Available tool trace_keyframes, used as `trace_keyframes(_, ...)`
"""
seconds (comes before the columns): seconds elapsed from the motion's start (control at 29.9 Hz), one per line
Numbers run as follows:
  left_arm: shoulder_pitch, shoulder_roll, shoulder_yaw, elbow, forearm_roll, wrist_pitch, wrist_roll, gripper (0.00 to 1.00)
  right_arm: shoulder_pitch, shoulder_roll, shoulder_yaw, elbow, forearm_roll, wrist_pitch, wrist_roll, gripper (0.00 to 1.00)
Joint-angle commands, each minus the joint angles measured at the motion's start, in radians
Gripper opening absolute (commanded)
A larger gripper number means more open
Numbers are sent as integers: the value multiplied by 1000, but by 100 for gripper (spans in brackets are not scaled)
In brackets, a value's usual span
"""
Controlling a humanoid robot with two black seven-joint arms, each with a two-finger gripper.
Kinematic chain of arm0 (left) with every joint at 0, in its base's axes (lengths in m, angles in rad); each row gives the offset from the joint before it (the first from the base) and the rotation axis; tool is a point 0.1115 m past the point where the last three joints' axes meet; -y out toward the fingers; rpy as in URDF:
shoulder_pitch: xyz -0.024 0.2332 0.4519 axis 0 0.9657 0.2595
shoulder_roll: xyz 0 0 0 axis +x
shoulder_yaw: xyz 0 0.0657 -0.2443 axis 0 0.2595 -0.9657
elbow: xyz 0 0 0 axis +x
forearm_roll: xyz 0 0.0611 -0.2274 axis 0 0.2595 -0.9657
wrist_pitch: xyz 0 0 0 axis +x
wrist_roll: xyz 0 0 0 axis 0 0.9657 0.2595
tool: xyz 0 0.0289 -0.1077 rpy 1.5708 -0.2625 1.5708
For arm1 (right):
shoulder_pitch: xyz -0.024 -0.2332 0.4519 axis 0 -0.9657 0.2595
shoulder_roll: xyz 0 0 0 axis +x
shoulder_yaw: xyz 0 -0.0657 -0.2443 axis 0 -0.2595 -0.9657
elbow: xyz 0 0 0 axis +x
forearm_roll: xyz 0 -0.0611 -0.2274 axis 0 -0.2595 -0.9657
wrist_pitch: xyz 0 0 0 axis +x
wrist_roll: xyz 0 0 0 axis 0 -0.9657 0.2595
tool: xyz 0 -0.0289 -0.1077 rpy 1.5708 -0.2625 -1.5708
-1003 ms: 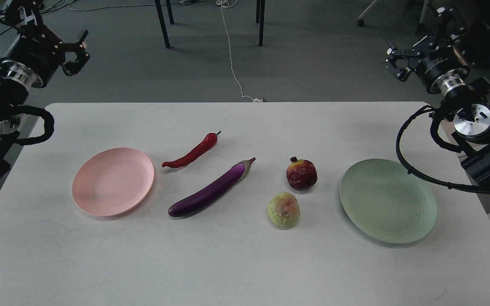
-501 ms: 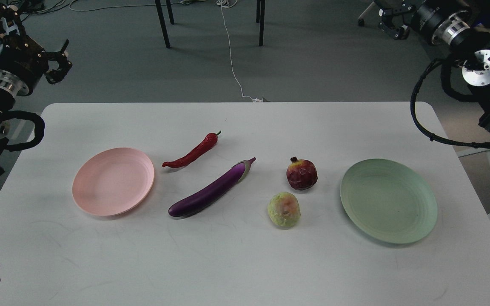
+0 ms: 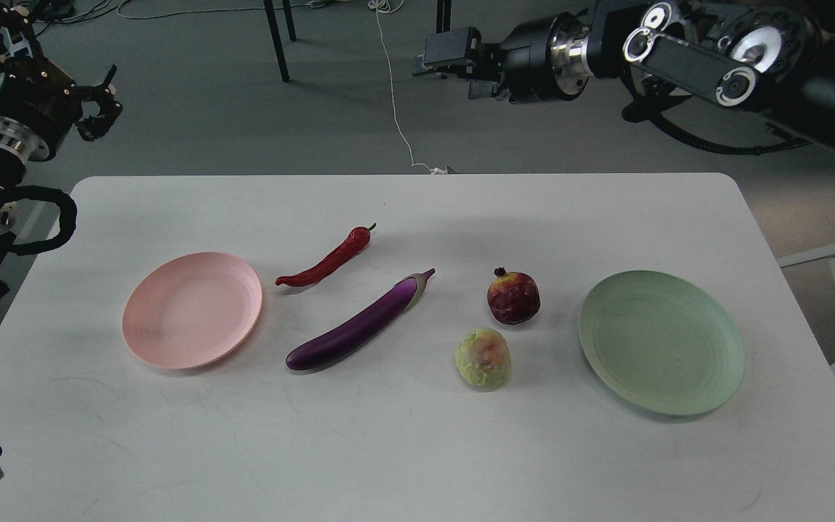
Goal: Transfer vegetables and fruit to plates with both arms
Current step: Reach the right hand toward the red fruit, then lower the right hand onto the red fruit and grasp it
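Left pincer (image 3: 101, 104): fingers spread apart, holding nothing, raised off the table's far-left corner; it looks parked clear of the work, not yet committed to any item.
Right pincer (image 3: 441, 56): stretched out above the floor beyond the table's far edge, seen side-on and dark, so I cannot tell if the fingers are apart; nothing hangs from it.
Chili (image 3: 325, 259): flat on the table just right of the pink plate, stem pointing away; probably the left arm's nearest pick.
Eggplant (image 3: 359, 322): lies diagonally below the chili, cap toward the far right, near but not touching it.
Red fruit (image 3: 513, 296): sits crown-up, between eggplant and green plate.
Yellow-green fruit (image 3: 483, 358): just in front of the red one, apart from it; both suit the right arm.
Pink plate (image 3: 193, 310): empty, at the left.
Green plate (image 3: 661, 342): empty, at the right.
Table (image 3: 403, 449): all four items lie between the plates, none transferred yet.
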Motion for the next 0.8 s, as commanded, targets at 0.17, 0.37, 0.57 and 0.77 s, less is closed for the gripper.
trace_keyframes(0.17,3,12,3,1,1,0,-1,98,-39,128,-262,0,-271,0,35,95)
trace_keyframes(0.37,10,15,3,-1,3,0,-1,98,-104,128,-325,26,-394,0,81,91)
trace_keyframes(0.57,13,13,3,-1,3,0,-3,98,-148,128,-343,42,-397,0,97,88)
trace_keyframes(0.77,13,13,3,-1,3,0,-3,98,-181,128,-360,42,-400,0,98,79)
